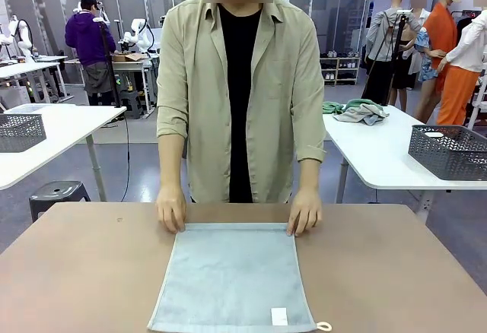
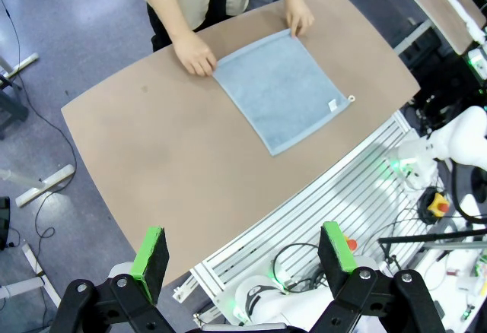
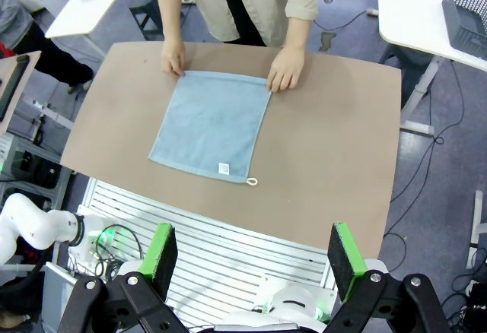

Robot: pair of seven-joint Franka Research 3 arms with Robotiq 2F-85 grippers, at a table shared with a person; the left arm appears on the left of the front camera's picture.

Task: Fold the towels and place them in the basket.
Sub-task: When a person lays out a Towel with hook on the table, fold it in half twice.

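A light blue-grey towel [image 1: 232, 276] [image 2: 281, 97] [image 3: 213, 124] lies spread flat on the brown table [image 1: 76, 272], with its white label [image 1: 279, 316] and a small loop [image 1: 325, 326] at the near edge. The person's hands [image 1: 171, 211] [image 1: 304, 213] press on its two far corners. My left gripper [image 2: 243, 253] hangs open high above the table's near left side, empty. My right gripper [image 3: 253, 253] is open and empty too, high over the near edge. A dark grey mesh basket [image 1: 449, 150] [image 3: 464, 6] stands on the white table to the right.
Another mesh basket [image 1: 19, 131] sits on the white table at left. Crumpled green and grey cloth [image 1: 354, 110] lies on the right white table. A slatted aluminium rail frame [image 3: 228, 249] runs below the brown table's near edge. A stool [image 1: 57, 192] stands at far left.
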